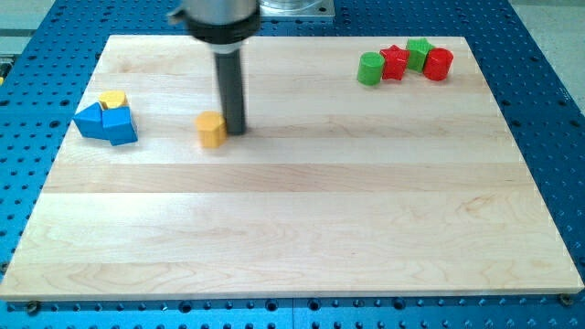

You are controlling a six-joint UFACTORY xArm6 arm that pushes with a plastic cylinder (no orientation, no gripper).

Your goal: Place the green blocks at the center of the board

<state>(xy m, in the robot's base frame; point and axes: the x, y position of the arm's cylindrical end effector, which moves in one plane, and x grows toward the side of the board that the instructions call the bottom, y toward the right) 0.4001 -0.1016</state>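
Two green blocks sit at the view's top right: a green cylinder point(370, 68) and a green star-like block point(419, 52). Between and beside them are a red star point(394, 62) and a red cylinder point(438, 64), all packed in one row. My tip point(235, 129) is far to the left of them, touching the right side of a yellow block point(212, 130). No green block is near the board's middle.
At the view's left edge, a blue triangle point(90, 120) and a blue block point(120, 125) sit together with a small yellow block point(111, 99) behind them. The wooden board point(292, 238) lies on a blue perforated table.
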